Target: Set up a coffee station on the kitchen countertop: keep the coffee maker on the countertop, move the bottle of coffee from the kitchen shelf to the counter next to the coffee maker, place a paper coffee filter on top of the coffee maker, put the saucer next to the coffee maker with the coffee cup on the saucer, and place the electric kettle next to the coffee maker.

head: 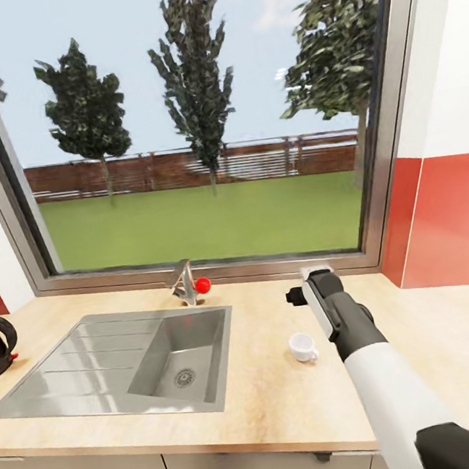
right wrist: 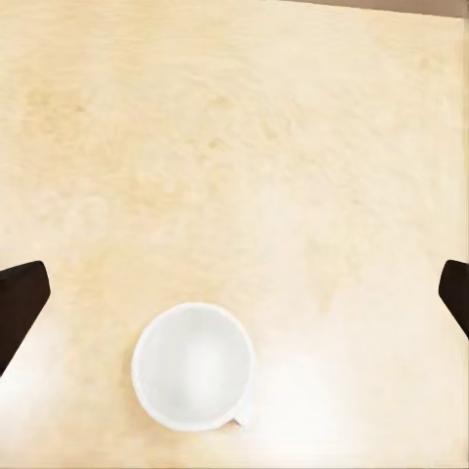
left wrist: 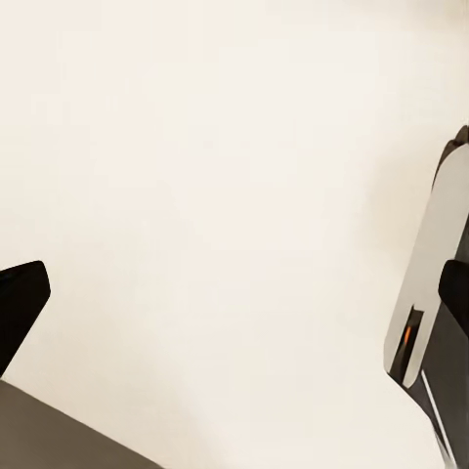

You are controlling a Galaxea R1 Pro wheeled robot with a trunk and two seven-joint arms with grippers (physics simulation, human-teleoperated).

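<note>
Fingers [right wrist: 21, 303] of the right arm spread wide above the cup [right wrist: 193, 366].
Cup stands upright on the tabletop [head: 276, 404], low in the wrist frame, off-centre between the tips; right arm is nearer.

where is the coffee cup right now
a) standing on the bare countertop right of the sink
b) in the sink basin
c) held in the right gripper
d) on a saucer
a: the coffee cup stands upright on the bare countertop, right of the sink, with the open right gripper above it and no saucer under it.
</note>
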